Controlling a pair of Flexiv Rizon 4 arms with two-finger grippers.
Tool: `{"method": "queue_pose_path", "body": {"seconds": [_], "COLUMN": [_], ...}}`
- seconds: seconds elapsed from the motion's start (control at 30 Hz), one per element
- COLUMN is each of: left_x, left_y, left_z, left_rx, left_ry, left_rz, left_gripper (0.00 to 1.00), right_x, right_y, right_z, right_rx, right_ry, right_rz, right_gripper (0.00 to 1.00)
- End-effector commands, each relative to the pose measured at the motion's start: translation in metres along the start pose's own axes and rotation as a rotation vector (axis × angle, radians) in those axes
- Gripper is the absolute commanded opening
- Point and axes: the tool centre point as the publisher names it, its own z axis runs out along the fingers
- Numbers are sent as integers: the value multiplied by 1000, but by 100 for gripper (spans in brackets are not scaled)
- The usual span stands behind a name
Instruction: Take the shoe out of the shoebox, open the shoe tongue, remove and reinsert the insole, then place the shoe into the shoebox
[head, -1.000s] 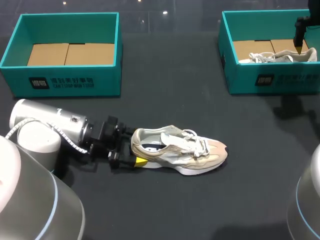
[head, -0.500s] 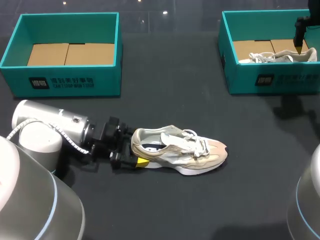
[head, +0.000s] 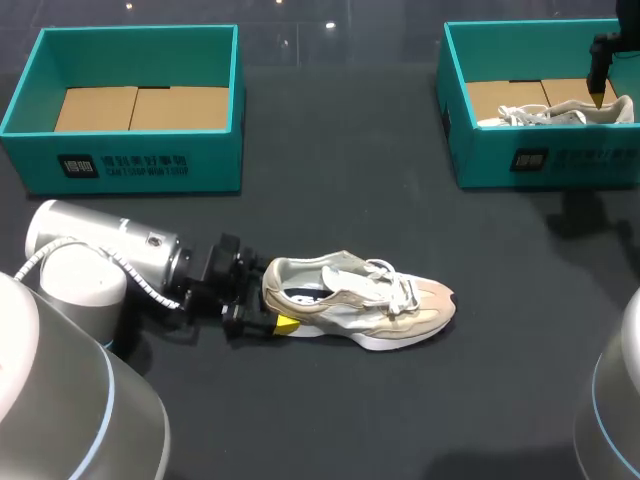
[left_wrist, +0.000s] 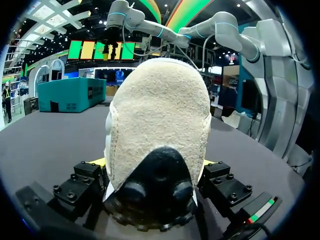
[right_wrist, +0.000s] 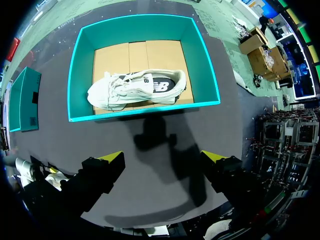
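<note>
The left hand grips the heel of the shoe on the counter. The right hand hangs open by the far-right shoebox.

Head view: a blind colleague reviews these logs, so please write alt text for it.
The left gripper is at the heel of a beige shoe standing on its sole on the dark table. Behind are two teal boxes: the left box shows its cardboard floor, the right box holds a white shoe, the right gripper above it.
</note>
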Motion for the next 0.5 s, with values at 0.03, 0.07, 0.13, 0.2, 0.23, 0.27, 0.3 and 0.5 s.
{"method": "queue_pose_path", "body": {"seconds": [0.03, 0.07, 0.13, 0.2, 0.23, 0.27, 0.3, 0.5], "left_x": [4, 4, 4, 4, 4, 4, 4, 4], "left_y": [0, 0, 0, 0, 0, 0, 0, 0], "left_z": [-2, -2, -2, -2, -2, -2, -2, -2], "left_rx": [-2, -2, -2, -2, -2, -2, -2, -2], "left_ry": [-4, -4, -4, -4, -4, -4, -4, -4], "left_rz": [1, 1, 1, 1, 1, 1, 1, 1], "left_gripper": [0, 0, 0, 0, 0, 0, 0, 0], "right_x": [0, 0, 0, 0, 0, 0, 0, 0], "right_y": [-1, -1, -1, -1, -1, -1, -1, -1], "right_z": [0, 0, 0, 0, 0, 0, 0, 0], "right_rx": [-1, -1, -1, -1, -1, -1, -1, -1], "right_ry": [0, 0, 0, 0, 0, 0, 0, 0], "right_rz": [1, 1, 1, 1, 1, 1, 1, 1], "right_gripper": [100, 100, 100, 100, 100, 100, 100, 100]}}
